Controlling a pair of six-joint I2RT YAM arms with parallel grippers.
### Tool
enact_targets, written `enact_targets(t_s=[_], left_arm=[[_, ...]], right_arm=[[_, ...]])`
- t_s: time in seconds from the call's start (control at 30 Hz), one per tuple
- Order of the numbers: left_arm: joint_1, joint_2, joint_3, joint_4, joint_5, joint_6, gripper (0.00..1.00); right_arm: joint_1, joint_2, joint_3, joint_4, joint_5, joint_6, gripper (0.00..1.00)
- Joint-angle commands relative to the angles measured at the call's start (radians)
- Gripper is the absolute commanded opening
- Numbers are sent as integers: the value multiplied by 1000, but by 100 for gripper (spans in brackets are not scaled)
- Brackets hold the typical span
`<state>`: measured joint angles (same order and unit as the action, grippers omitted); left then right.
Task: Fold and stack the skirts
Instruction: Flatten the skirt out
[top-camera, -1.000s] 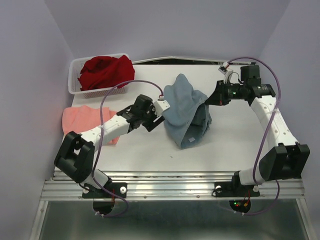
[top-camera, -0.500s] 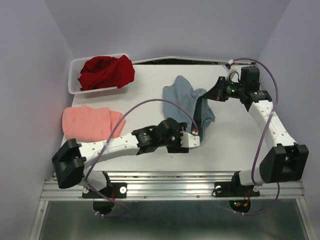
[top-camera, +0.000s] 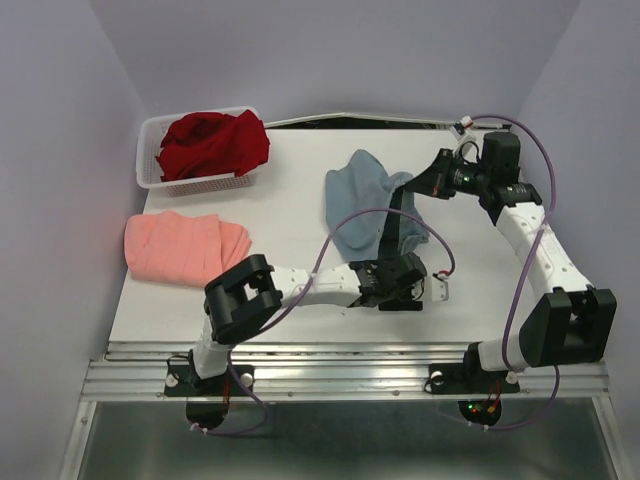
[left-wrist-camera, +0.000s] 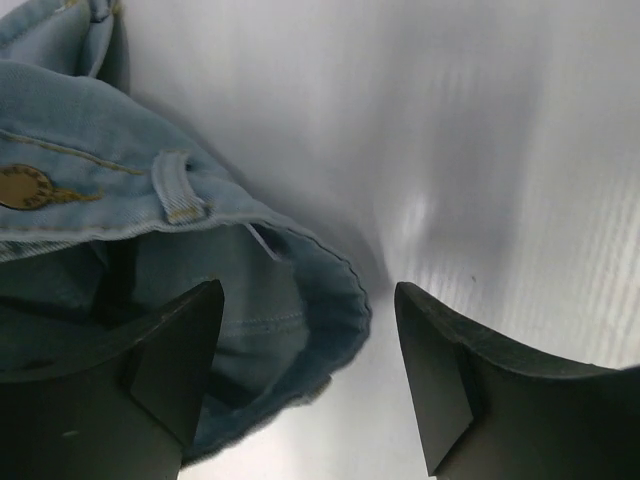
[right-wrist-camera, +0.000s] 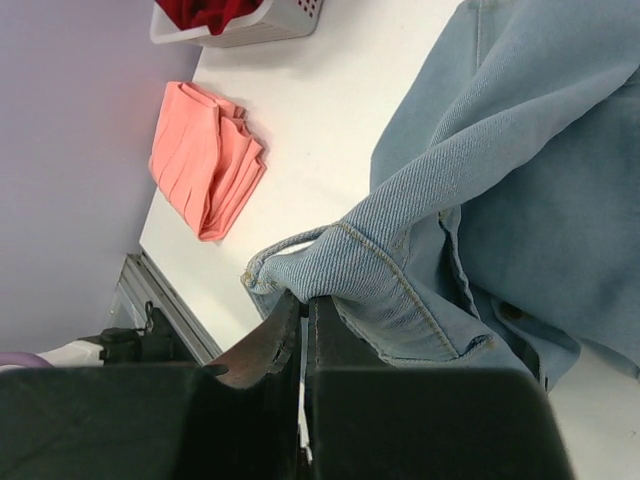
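The dusty blue-grey skirt (top-camera: 360, 200) lies crumpled at the table's middle. My right gripper (top-camera: 407, 184) is shut on a fold of its right edge (right-wrist-camera: 400, 250) and holds that edge raised. My left gripper (top-camera: 432, 286) is open low over the table at the skirt's near right end; the skirt's rounded waistband end lies between the jaws, nearer the left finger (left-wrist-camera: 180, 360). The salmon-pink skirt (top-camera: 180, 246) lies folded at the left edge and shows in the right wrist view (right-wrist-camera: 205, 160). The dark red skirt (top-camera: 212, 140) sits bunched in the basket.
The white mesh basket (top-camera: 150, 175) stands at the far left corner, also in the right wrist view (right-wrist-camera: 265, 25). The left arm stretches across the near table edge with its purple cable looping over the skirt. The metal rail runs along the front.
My left arm has swung from the skirt's left side across the front to its near right end. The right gripper keeps its hold and has shifted slightly; the skirt has spread flatter.
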<state>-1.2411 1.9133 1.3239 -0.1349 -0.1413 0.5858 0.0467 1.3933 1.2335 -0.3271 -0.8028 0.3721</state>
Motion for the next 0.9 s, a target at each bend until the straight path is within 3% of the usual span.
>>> enact_targets(t_s=[0.0, 0.13, 0.23, 0.37, 0.47, 0.57, 0.7, 0.8, 0.87], left_arm=[[6, 65, 121, -17, -93, -64, 79], [14, 130, 126, -54, -142, -92, 77], [49, 147, 123, -83, -169, -135, 69], [92, 44, 61, -62, -159, -138, 61], [97, -75, -9, -37, -155, -124, 38], [115, -207, -67, -31, -141, -113, 2], [210, -402, -137, -28, -25, -66, 0], [348, -546, -147, 1, 72, -8, 0], [399, -621, -146, 29, 94, 81, 0]], right_arm=[[-5, -50, -5, 105, 5, 30, 1], [-5, -66, 1, 112, 36, 42, 1], [-5, -76, 6, 123, 74, 62, 1], [-5, -100, 23, 123, 168, 59, 1], [-5, -102, 50, 125, 217, 73, 1], [-27, -106, 78, 125, 287, 85, 1], [-73, -114, 136, 125, 398, 103, 1], [-106, -112, 194, 125, 450, 113, 1], [-120, -111, 237, 125, 474, 119, 1]])
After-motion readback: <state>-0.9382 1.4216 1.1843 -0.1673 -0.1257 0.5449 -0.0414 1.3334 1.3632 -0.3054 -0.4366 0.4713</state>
